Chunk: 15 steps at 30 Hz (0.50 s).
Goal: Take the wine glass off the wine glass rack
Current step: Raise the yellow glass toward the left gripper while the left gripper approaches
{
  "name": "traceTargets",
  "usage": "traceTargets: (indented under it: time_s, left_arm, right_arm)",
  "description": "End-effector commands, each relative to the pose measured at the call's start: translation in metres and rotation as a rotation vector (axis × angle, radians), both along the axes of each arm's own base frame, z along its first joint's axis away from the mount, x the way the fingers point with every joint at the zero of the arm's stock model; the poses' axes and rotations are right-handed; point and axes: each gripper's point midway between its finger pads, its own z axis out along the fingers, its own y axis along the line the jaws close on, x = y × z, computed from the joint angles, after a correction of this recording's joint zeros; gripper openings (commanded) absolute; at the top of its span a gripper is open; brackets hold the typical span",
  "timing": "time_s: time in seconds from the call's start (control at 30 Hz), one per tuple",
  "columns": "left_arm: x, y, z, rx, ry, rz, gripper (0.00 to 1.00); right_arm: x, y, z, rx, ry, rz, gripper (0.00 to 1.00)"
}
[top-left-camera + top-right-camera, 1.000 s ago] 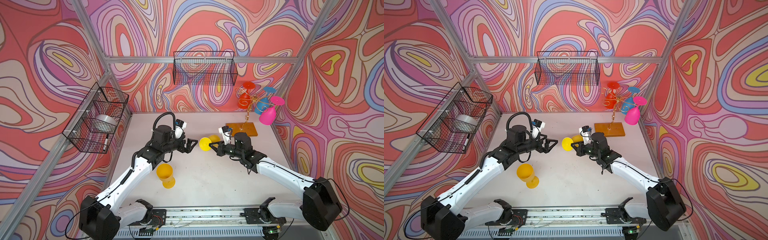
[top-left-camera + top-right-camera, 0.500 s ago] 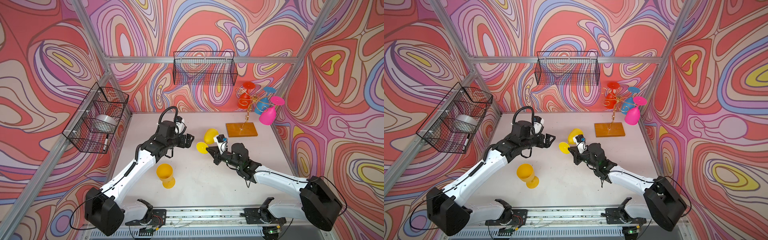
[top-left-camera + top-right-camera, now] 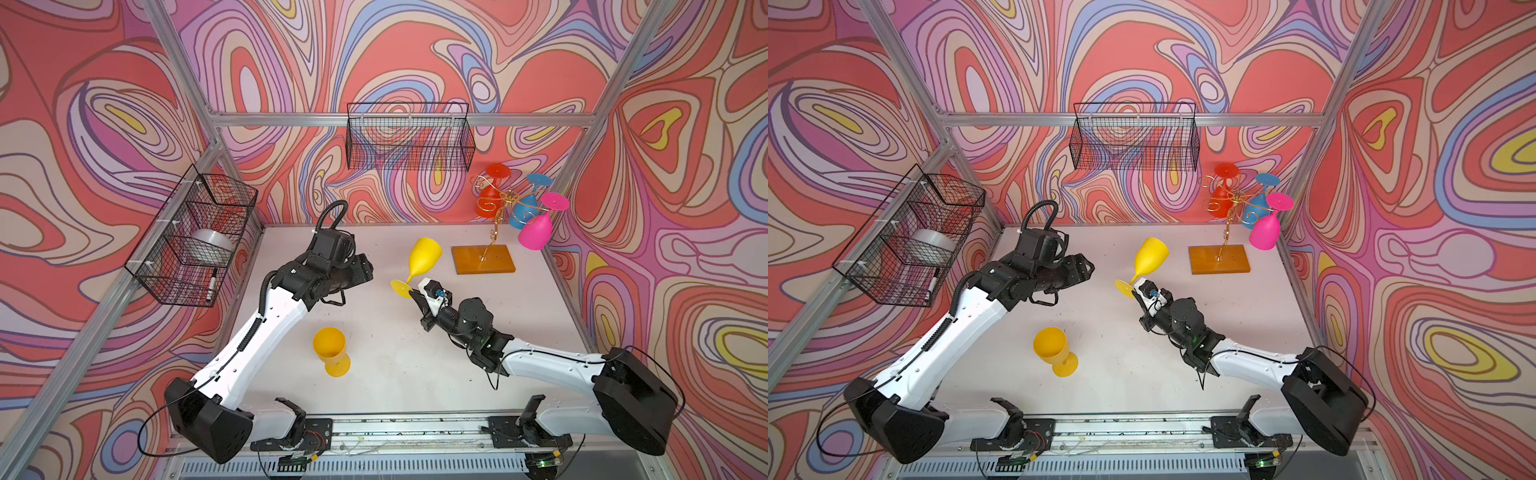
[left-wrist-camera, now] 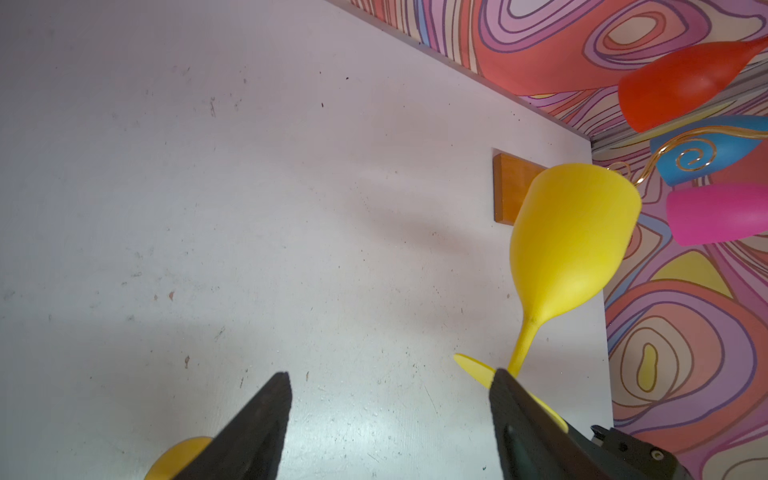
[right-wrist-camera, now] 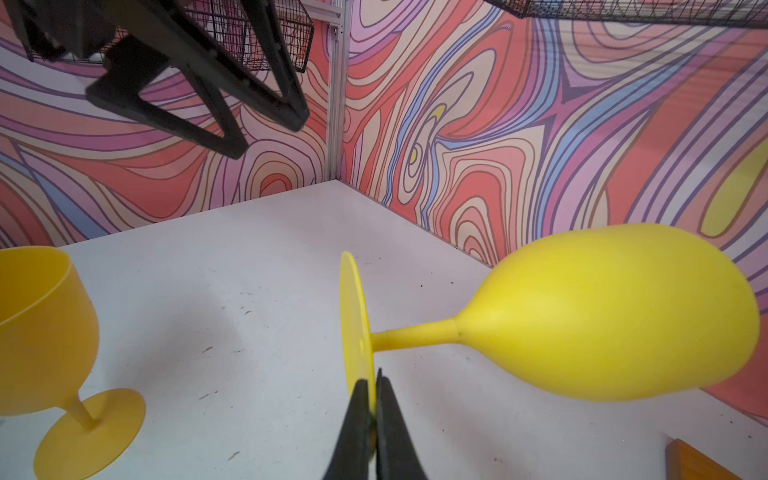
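pinching yellow wine glass (image 5: 602, 316) foot, right gripper (image 5: 372, 381); left gripper (image 4: 390, 374) jaws spread.

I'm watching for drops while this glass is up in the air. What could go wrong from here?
1. The right pincer grips the held yellow wine glass only by the rim of its foot, with the bowl hanging sideways; it may pivot or slip free.
2. The left pincer, open, sits close beside that foot; a clumsy approach might knock the glass loose.
3. The standing yellow glass is beside the left arm and could be tipped.
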Motion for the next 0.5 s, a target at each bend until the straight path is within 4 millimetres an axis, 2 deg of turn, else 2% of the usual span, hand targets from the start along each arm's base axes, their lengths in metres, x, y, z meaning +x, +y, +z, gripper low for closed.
traceTargets:
  time_s: [0.0,0.47]
  left_arm:
    - [-0.011,-0.001,-0.005,-0.085,0.112,0.095,0.73]
    - [-0.008,-0.018,-0.006,-0.355,0.222,0.274,0.68]
  right_arm:
    - [0.005,-0.004,0.007,-0.035,-0.089,-0.055,0.0]
    - [0.008,0.015,0.006,-0.132,-0.2,-0.07,0.0]
